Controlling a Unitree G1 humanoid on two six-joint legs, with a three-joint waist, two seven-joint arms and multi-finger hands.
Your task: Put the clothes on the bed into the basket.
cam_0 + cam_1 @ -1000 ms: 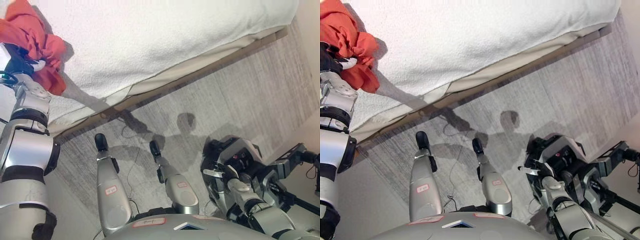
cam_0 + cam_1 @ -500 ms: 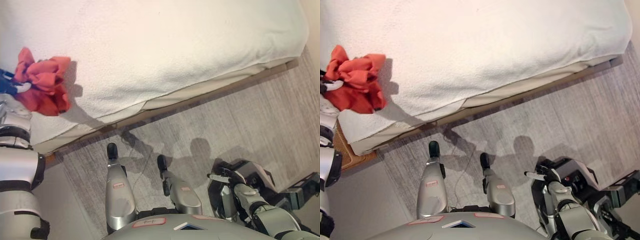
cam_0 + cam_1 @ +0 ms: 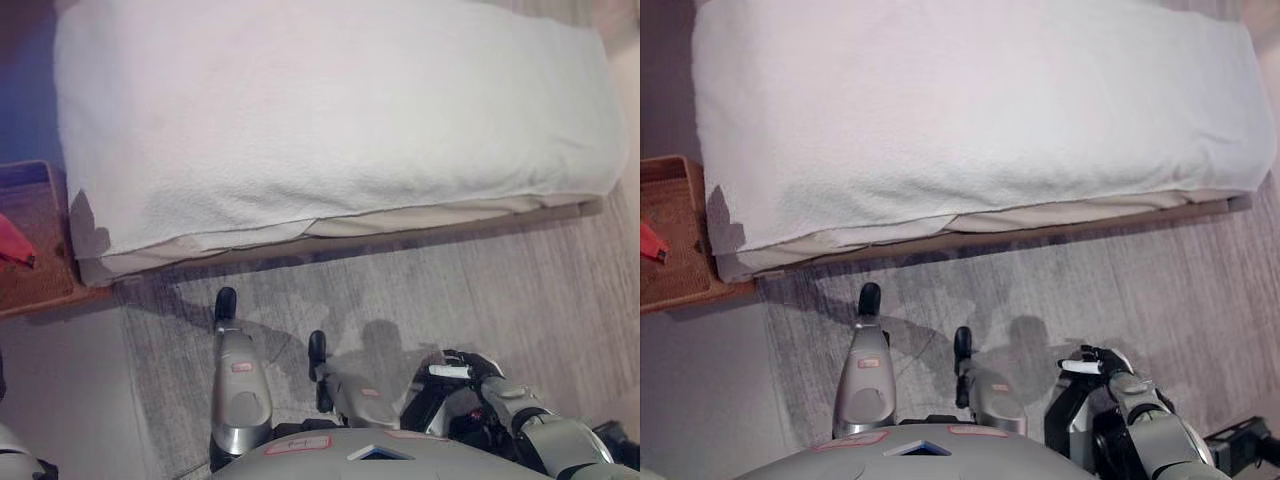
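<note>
A red piece of clothing (image 3: 12,243) shows at the far left edge, over the inside of the brown wicker basket (image 3: 675,285) that stands on the floor beside the bed's left end. Whether anything holds the cloth cannot be seen; it is cut off by the view's edge. The bed (image 3: 330,120) with its white cover has no clothes lying on it. My left hand is out of view. My right hand (image 3: 1090,362) hangs low at the lower right above the floor, fingers relaxed and holding nothing.
The bed's wooden base edge (image 3: 400,240) runs across the middle. Grey carpet (image 3: 1120,280) lies in front of it. A lighter strip of floor (image 3: 70,380) lies at the lower left, in front of the basket.
The view has swung, and the whole bed now shows. The red cloth has left the bed's left end and is now over the basket. The left hand has gone out of view.
</note>
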